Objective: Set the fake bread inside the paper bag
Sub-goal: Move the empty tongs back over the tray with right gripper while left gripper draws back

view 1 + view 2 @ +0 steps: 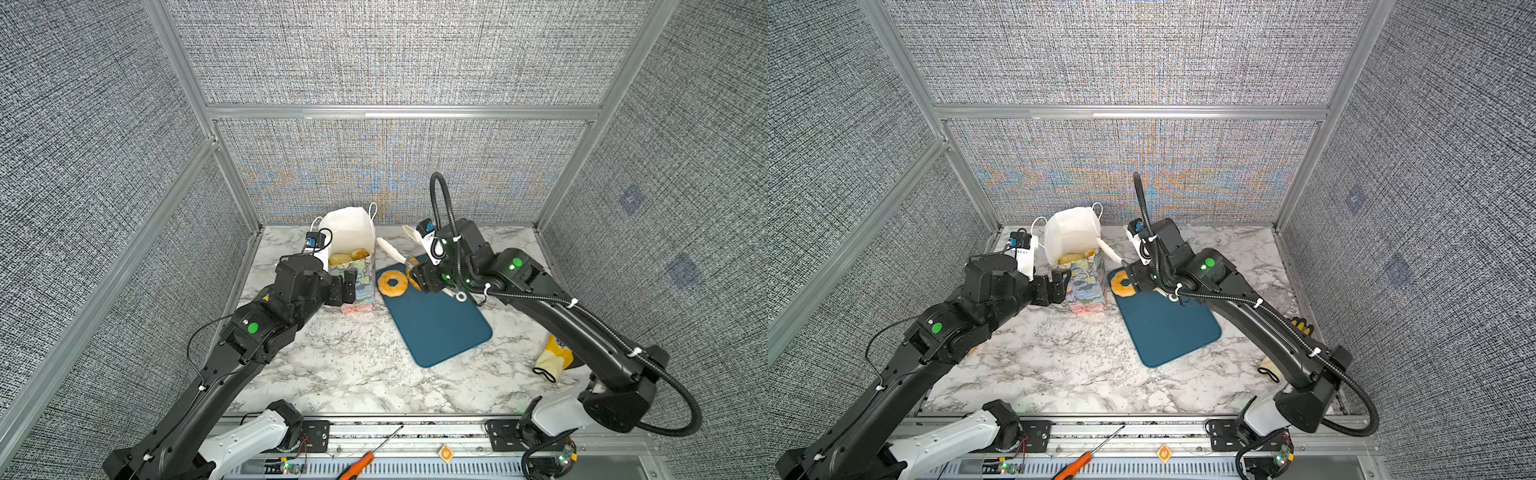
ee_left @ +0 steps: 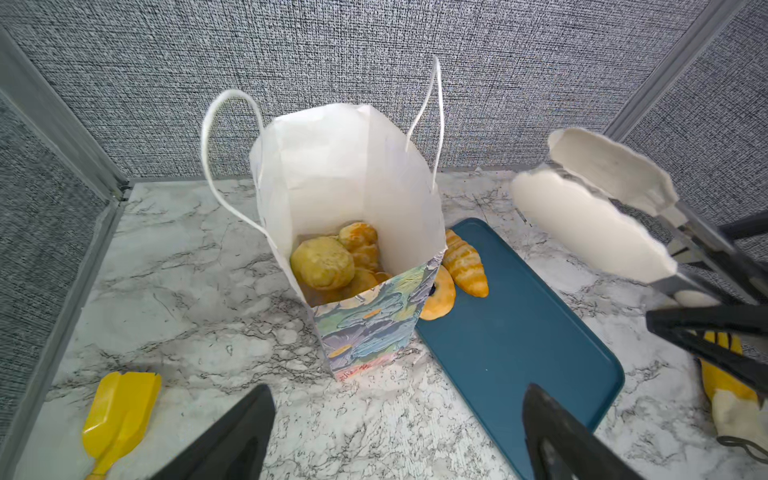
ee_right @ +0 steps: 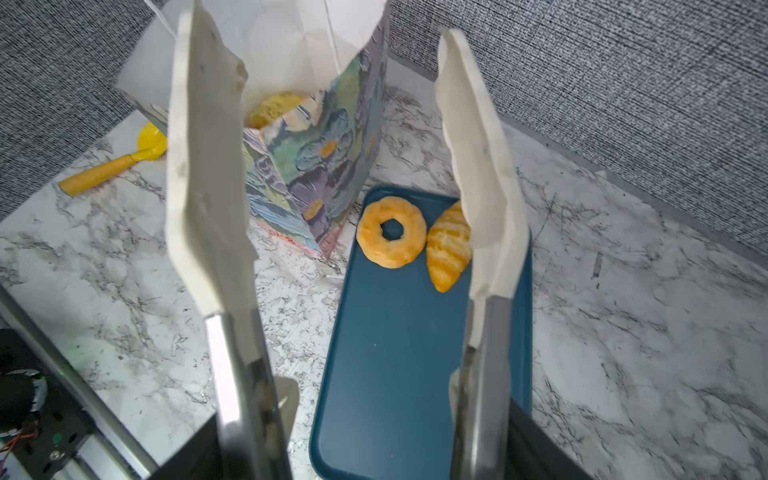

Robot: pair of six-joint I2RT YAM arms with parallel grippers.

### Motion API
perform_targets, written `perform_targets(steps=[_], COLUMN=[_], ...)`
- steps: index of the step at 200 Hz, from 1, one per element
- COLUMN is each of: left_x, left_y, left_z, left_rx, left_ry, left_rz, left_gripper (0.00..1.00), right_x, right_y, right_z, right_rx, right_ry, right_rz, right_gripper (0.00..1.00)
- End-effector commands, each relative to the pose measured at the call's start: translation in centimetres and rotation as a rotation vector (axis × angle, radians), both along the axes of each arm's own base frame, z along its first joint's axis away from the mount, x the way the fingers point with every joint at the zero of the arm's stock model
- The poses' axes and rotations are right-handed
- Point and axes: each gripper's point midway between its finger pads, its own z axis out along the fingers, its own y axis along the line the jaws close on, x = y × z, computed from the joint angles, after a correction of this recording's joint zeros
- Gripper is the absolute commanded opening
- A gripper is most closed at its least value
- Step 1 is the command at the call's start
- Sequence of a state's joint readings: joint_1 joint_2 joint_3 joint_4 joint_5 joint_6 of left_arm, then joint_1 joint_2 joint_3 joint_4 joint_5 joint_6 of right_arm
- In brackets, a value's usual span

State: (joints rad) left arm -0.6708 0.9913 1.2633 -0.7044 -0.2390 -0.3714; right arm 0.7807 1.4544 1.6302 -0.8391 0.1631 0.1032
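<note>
Glossy toy doughnut (image 3: 372, 245), matt printed paper bag (image 2: 365, 332), smooth teal tray (image 3: 399, 353), marble-look tabletop (image 3: 623, 332), metal-shafted tongs (image 3: 232, 353)

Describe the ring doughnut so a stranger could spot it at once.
Find the blue tray beside the floral paper bag. Two pastries lie at its far end. The ring doughnut is the round one with a hole, nearer the bag than the croissant.

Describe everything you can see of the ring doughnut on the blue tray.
The ring doughnut is a glossy golden-orange toy, plastic-looking, with paler mottled patches and a round central hole. It lies flat at the far end of the blue tray, close beside the base of the paper bag. Its side meets, or nearly meets, a croissant. Nothing grips it; the open tongs appear clear of it.
</note>
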Motion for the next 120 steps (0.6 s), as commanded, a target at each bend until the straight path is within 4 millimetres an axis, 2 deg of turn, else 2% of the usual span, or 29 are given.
perform_targets(steps=[1,26,62,120], left_x=[0.4,0.8,1.2,0.7], left_y=[-1.5,-3.2,-5.5,-7.5], left_z=[0.7,0.4,-0.6,-2.8], left_rx=[-0.049,-0.053,-0.051,-0.066], left_ry=[-0.029,-0.038,-0.021,0.022], left_rz=[-0.030,-0.062,-0.108,-0.138], left_gripper=[0.94,0.94,0.94,0.94], right_x=[0.6,0.6,1.3,2.5], right_y=[-1.9,-4.7,-7.9,-8.6], right_z=[-0.5,-2.9,-7.7,-14.7], right_rx=[0.008,-0.019,-0.055,-0.133], right_ry=[-0.027,0.011,0.110,0.256], right_rz=[-0.081,-0.151,-0.238,-0.255], right_gripper=[0.76,0.76,0.77,0.77])
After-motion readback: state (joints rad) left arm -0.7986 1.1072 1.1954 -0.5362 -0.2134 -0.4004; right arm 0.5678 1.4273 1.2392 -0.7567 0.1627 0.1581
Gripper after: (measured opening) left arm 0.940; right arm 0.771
